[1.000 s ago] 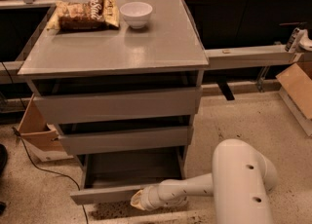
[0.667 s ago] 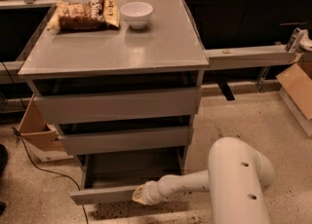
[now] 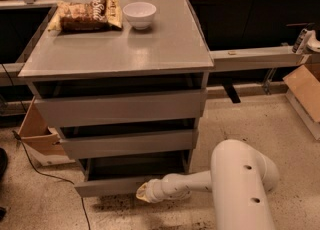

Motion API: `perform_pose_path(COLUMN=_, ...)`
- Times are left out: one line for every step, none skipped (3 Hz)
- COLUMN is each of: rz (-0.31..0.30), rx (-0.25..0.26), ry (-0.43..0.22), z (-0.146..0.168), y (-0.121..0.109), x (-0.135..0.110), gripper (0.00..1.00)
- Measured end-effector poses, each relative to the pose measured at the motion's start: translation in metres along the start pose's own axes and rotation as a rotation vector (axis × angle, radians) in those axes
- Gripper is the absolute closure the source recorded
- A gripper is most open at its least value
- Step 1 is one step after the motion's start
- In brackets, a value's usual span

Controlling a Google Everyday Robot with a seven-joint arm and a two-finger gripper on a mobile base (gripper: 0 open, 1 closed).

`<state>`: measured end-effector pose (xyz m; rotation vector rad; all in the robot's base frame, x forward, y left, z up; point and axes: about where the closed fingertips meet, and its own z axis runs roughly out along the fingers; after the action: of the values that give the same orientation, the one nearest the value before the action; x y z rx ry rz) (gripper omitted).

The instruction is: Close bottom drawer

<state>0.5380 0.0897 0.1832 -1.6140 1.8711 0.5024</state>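
The gripper (image 3: 144, 192), fingers (image 3: 140, 194) together, touches front of open bottom drawer (image 3: 107, 187).

hand (image 3: 143, 192) at bottom drawer (image 3: 105, 187) front, bowl (image 3: 139, 14) on cabinet (image 3: 150, 49)

bottom drawer (image 3: 106, 187): matt grey board | end effector (image 3: 143, 192) at its front: smooth cream plastic | bowl (image 3: 139, 14): glossy white

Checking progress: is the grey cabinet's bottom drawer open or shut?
Open. The bottom drawer has its front panel jutting out past the middle drawer, with its dark inside showing. The gripper is near that panel's middle.
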Motion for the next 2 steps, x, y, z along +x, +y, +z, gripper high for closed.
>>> perform_pose_path(rz=-0.002, rx=0.018, ry=-0.003, z=0.002, y=-0.001, x=0.002, gripper=1.00)
perform_pose_path(rz=-0.022, rx=0.064, ry=0.027, z=0.007, y=-0.019, x=0.004, gripper=1.00)
